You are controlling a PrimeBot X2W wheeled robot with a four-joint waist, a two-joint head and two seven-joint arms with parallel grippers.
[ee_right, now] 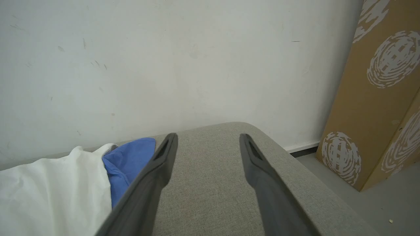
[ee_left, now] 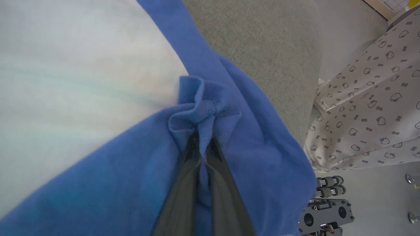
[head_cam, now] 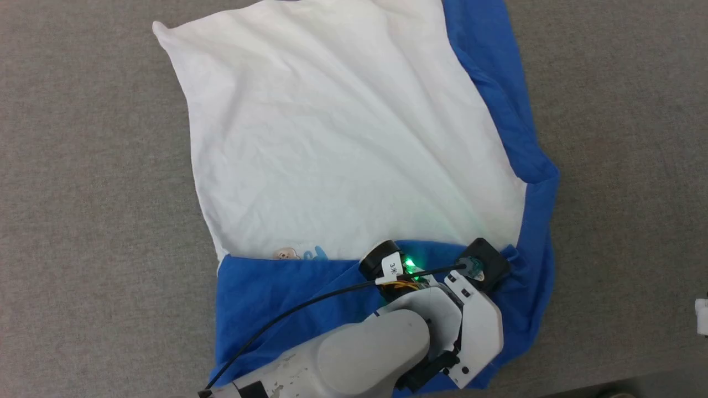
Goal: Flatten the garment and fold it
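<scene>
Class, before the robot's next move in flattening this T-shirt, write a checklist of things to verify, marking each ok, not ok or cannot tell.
1. Fingers of the left gripper shut on the garment: ok.
2. Fingers of the right gripper open and empty above the grey surface: ok.
3. Garment lying flat: not ok; it is wrinkled, and its blue fabric bunches at the grip.
4. Whole garment on the grey surface: cannot tell; its far edge leaves the head view.
</scene>
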